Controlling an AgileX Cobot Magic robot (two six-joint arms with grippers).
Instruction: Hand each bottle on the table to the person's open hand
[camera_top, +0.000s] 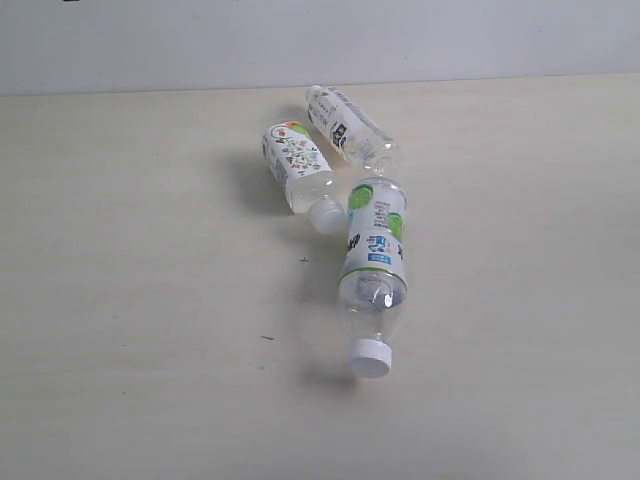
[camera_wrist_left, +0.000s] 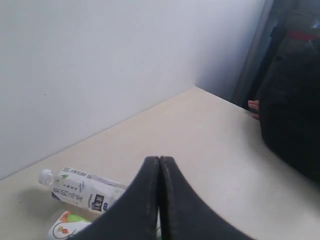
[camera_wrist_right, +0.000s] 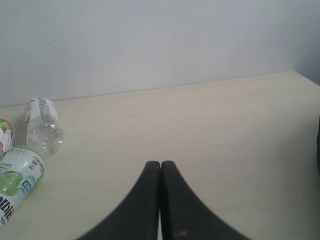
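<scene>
Clear plastic, three bottles, all lying on their sides near the middle of the table (camera_top: 130, 300), pale beige with faint grain.

1. Green-and-white bottle (camera_top: 373, 270): nearest of the three in the exterior view, its white cap (camera_top: 371, 357) pointing to 6 o'clock.
2. Doodle-labelled bottle (camera_top: 296, 165): at 11 o'clock from item 1, its cap end turned to 5 o'clock and lying just beside the base of item 1.
3. Text-labelled bottle (camera_top: 350, 127): at 12 o'clock from item 1, lying along the 10-to-4 line. Its near end is close to the base of item 1; contact cannot be told.

Left gripper (camera_wrist_left: 159, 165): black fingers pressed together, holding nothing, above the table.
Right gripper (camera_wrist_right: 160, 167): black fingers likewise together and empty, above bare tabletop.

Plain white wall (camera_top: 300, 40) behind the table.
</scene>
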